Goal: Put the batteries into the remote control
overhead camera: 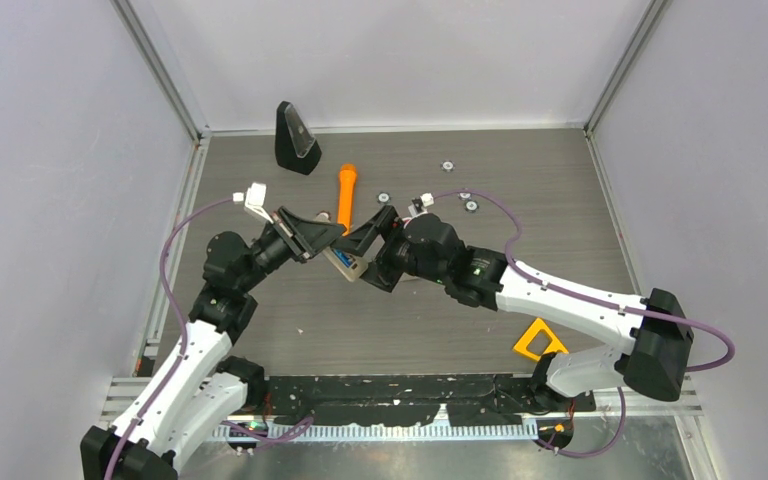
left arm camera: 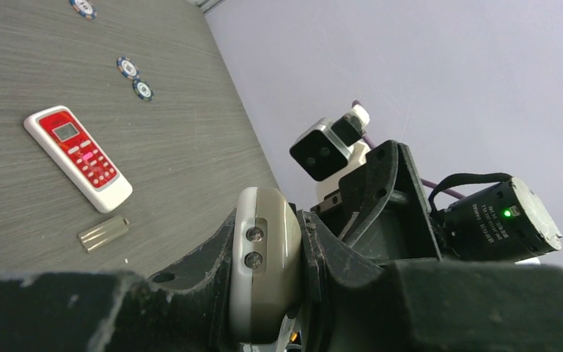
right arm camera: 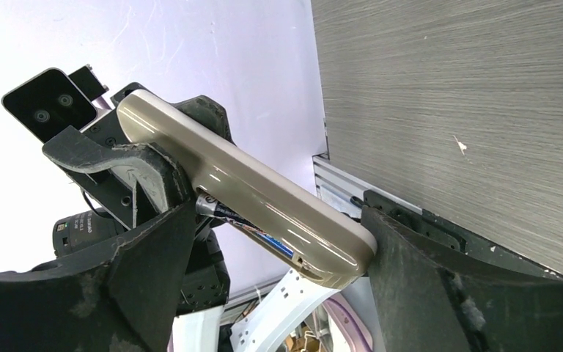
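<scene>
A beige remote control (right arm camera: 227, 172) is held in the air between both grippers; it also shows end-on in the left wrist view (left arm camera: 267, 249) and in the top view (overhead camera: 344, 262). My left gripper (left arm camera: 267, 282) is shut on its upper part, its fingers on either side. A battery (right arm camera: 260, 231) with a blue label and a silvery end lies along the remote's underside. My right gripper (right arm camera: 278, 220) spans the remote's lower part: one finger (right arm camera: 410, 286) touches the remote's end, the other (right arm camera: 154, 271) is at the battery's silvery end. The grippers meet mid-table (overhead camera: 345, 245).
A red-and-white remote (left arm camera: 77, 156) and a small grey-beige ridged piece (left arm camera: 103, 233) lie on the table. An orange cylinder (overhead camera: 346, 195), a black wedge (overhead camera: 295, 138), small round discs (overhead camera: 468, 200) and a yellow triangle (overhead camera: 540, 340) are also there.
</scene>
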Action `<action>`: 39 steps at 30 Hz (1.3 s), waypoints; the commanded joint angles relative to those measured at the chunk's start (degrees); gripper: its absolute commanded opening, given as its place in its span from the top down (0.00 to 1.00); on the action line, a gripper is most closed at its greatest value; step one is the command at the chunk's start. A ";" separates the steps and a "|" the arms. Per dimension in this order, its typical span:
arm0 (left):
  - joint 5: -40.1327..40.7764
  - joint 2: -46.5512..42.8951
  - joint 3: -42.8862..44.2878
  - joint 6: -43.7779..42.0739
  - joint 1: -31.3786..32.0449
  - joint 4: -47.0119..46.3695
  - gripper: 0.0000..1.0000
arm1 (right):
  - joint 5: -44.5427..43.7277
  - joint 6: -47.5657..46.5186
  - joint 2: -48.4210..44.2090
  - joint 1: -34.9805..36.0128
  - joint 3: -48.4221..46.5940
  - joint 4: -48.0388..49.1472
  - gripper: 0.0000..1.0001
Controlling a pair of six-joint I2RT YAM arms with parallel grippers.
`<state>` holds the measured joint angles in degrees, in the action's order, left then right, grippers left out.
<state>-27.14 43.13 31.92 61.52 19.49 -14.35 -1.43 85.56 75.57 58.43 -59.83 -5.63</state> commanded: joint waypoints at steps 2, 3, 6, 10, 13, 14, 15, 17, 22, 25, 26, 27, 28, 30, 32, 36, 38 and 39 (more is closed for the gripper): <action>-2.40 -0.29 -0.01 0.20 0.03 -4.89 1.00 | 0.63 2.33 -1.67 -0.65 1.40 8.90 0.19; -2.28 -0.28 -0.04 0.25 0.03 -4.90 1.00 | 0.68 2.42 -1.75 -0.75 1.98 9.42 0.22; -2.14 -0.42 -0.16 1.00 0.03 -5.07 1.00 | 0.69 2.47 -1.95 -0.82 2.93 11.62 0.29; -1.87 -0.25 -0.12 2.74 0.02 -5.40 1.00 | 3.22 2.51 -2.08 -0.93 4.33 13.31 0.41; -1.81 -0.07 0.04 4.60 0.03 -5.48 1.00 | 3.67 2.59 -2.15 -1.08 4.85 13.95 0.47; -1.82 0.00 0.09 5.37 0.03 -5.59 1.00 | 3.84 2.59 -2.11 -1.10 5.20 14.19 0.50; -1.87 -0.01 0.13 6.23 0.03 -5.77 1.00 | 4.00 2.62 -2.10 -1.19 5.27 14.35 0.51; -2.14 -0.06 0.15 7.78 0.03 -6.62 1.00 | 4.54 2.60 -1.85 -1.38 5.41 14.56 0.56; -3.67 0.07 0.36 10.53 0.03 -8.47 1.00 | 8.10 2.68 0.07 -1.91 4.98 15.36 0.62; -4.37 -0.21 0.28 11.12 0.03 -9.32 1.00 | 9.17 2.68 0.95 -2.00 4.68 15.40 0.61; -4.51 -0.28 0.37 11.21 0.02 -9.52 1.00 | 9.25 2.60 1.05 -2.07 4.58 15.31 0.61; -4.67 -0.41 0.34 11.44 -0.01 -9.64 1.00 | 9.43 2.46 1.22 -2.08 4.52 15.14 0.61; -4.76 -0.62 0.26 11.68 0.02 -9.91 1.00 | 9.56 2.19 1.28 -2.09 4.32 14.82 0.60; -4.98 -0.78 0.39 12.12 0.02 -10.28 1.00 | 9.72 1.61 1.52 -2.20 4.03 14.16 0.60; -5.17 -0.89 0.34 12.81 0.03 -11.02 1.00 | 10.15 1.32 1.85 -2.25 3.69 13.28 0.59; -5.39 -0.97 0.24 14.38 0.03 -12.44 1.00 | 11.30 1.13 2.24 -2.35 3.61 12.46 0.60; -5.02 -1.30 0.18 14.70 0.03 -12.29 1.00 | 11.31 1.17 2.00 -2.44 4.10 12.40 0.61; -4.81 -1.49 0.10 14.88 0.03 -12.25 1.00 | 11.28 1.14 1.68 -2.44 4.46 12.46 0.62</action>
<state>-28.71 43.46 31.14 73.30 18.74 -18.20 8.88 87.33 76.16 55.72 -54.76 7.88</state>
